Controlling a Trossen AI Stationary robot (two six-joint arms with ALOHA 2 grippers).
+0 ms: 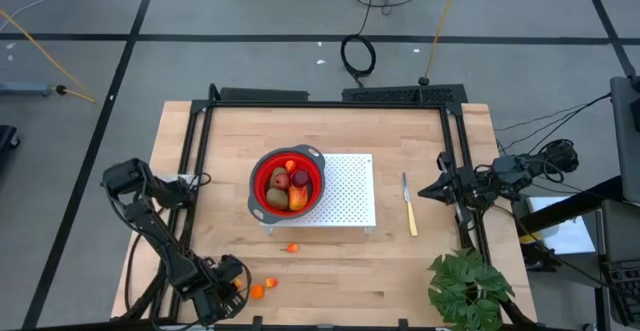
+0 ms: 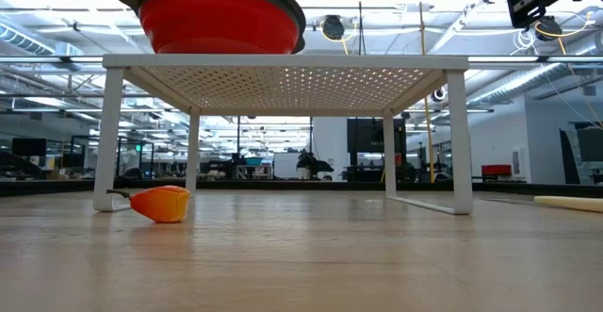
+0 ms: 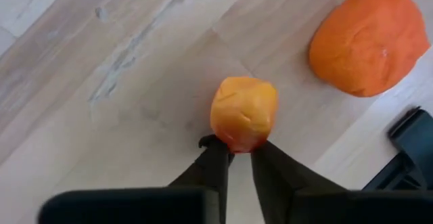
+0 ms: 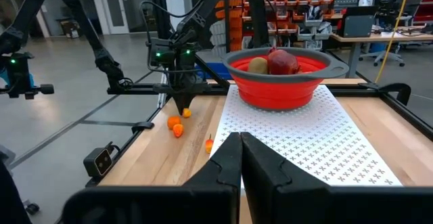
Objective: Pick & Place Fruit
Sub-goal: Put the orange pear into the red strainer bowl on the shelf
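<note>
A red bowl stands on a white perforated rack. It holds a mango-like piece, olive-brown ovals and a dark red ball. Three tiny orange bits lie on the table: one by the rack's near edge and two near the front left. My left gripper is beside those two, shut on another small orange-yellow bit. My right gripper waits shut by the table's right edge. My left gripper pinches the small orange-yellow bit by its end between the tips of its two fingers, pointing down from above. Most of the bit sticks out beyond the fingertips. Whether it is lifted clear of the table I cannot tell.
A yellow-handled knife lies right of the rack. A green leafy plant stands at the near right corner. A black frame runs along the table's sides. Open wood lies between the rack and the near edge.
</note>
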